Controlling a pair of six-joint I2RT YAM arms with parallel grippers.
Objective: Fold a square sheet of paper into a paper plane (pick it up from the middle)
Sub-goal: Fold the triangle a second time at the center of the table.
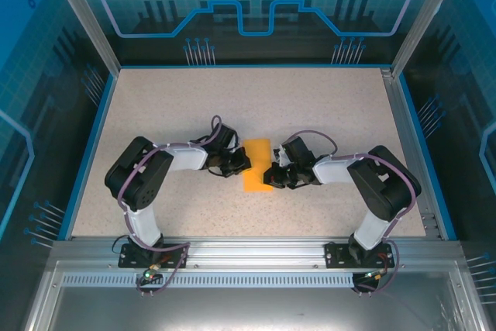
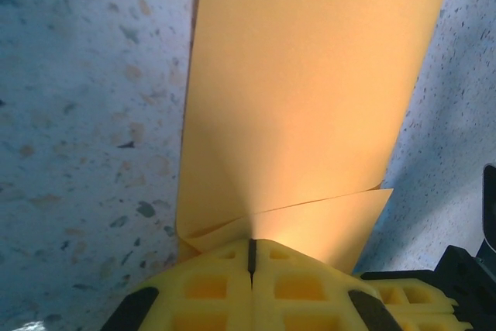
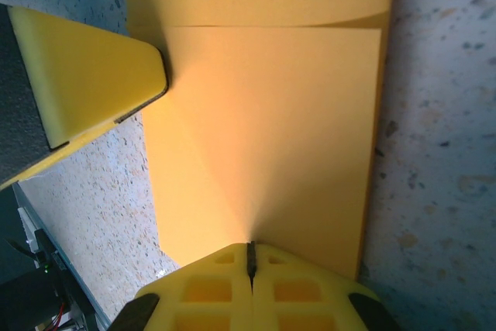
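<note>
The square sheet of paper (image 1: pixel 256 164) is orange-yellow and lies doubled over as a narrow upright rectangle on the speckled table, between my two grippers. My left gripper (image 1: pixel 245 163) is shut on its left edge. In the left wrist view the yellow jaws (image 2: pixel 252 249) meet on the paper (image 2: pixel 310 91), where two layers overlap. My right gripper (image 1: pixel 270 177) is shut on the lower right edge. In the right wrist view its jaws (image 3: pixel 250 257) pinch the sheet (image 3: pixel 271 129), with a fold line across the top. The paper plane is not yet finished.
The left gripper's yellow finger (image 3: pixel 85 75) reaches the paper's left edge in the right wrist view. Part of the right gripper (image 2: pixel 453 288) shows at the lower right of the left wrist view. Blue rails (image 1: pixel 87 145) border the table; both arm bases stand at the near edge.
</note>
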